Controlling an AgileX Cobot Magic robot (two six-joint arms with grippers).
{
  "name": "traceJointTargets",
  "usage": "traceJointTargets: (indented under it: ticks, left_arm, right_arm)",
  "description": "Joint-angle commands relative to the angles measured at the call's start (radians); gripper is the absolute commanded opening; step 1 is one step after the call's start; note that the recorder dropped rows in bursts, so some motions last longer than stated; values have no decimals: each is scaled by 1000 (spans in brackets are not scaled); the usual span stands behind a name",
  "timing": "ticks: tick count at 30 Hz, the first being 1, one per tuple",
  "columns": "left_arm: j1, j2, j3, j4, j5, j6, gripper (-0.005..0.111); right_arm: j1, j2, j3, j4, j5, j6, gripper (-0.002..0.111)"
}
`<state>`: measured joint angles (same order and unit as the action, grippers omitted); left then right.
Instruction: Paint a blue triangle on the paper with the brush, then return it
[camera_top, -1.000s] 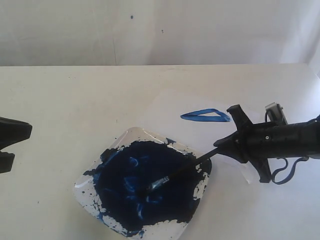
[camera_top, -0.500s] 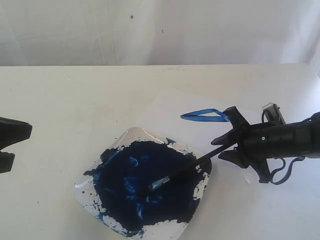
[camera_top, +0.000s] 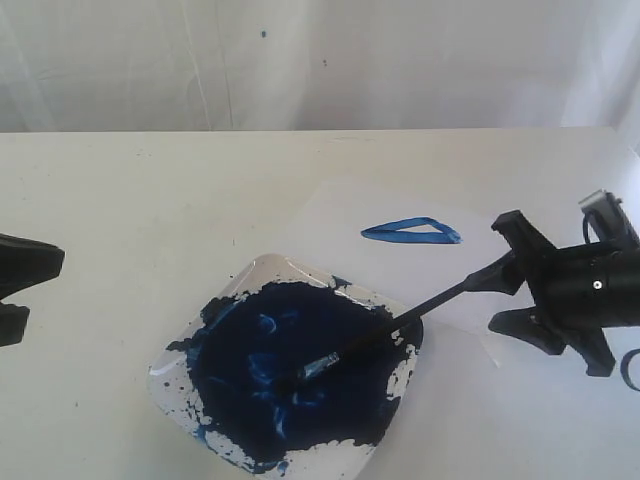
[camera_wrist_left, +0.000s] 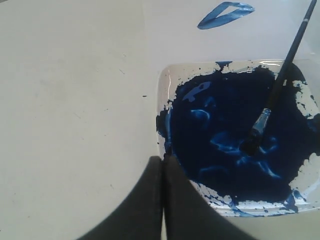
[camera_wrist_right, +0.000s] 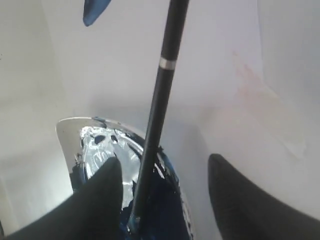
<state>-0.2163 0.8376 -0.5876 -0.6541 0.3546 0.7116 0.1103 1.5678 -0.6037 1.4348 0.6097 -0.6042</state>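
Note:
The brush (camera_top: 385, 330) lies slanted, its bristles in the dark blue paint of the clear tray (camera_top: 262, 268) and its handle leaning on the tray's rim. My right gripper (camera_top: 498, 272) is open, its fingers standing wide on either side of the handle's far end without gripping it. In the right wrist view the handle (camera_wrist_right: 160, 100) runs between the spread fingers (camera_wrist_right: 107, 172), nearer to one of them. The blue triangle (camera_top: 412, 231) is painted on the paper (camera_top: 340, 215) behind the tray. My left gripper (camera_wrist_left: 163, 157) is shut and empty well to the left of the tray.
The tray's paint blob (camera_top: 290, 370) covers most of its floor. A pale wall (camera_top: 320, 60) rises behind the cream table (camera_top: 120, 190). The left arm (camera_top: 20, 280) rests at the left edge of the table.
My right gripper opened, let go of the brush handle and drew back to the right. The brush stayed lying in the tray. The left arm has not moved.

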Motion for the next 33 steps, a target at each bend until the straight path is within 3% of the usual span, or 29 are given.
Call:
traceJointTargets:
  ticks: [1,6,12,19,33]
  left_arm:
    - [-7,-10,7,-18,5,2,0]
    - [-7,-10,7,21,6,9,0]
    - [-7,-10,7,33,66,9,0]
    - [-7,-10,7,12,191,-2,0]
    - [-7,-10,7,12,188,-2,0]
  right_arm:
    - [-13,-132,52,-34,36,-25,47]
    - [-13,-318,60,-52,130,-171,22]
    - [-13,-516,60,-52,164,-327,6]
    - [-13,-694,60,-81,92,-422,4]
    - [-13,-744,60,-81,14,-422,4]
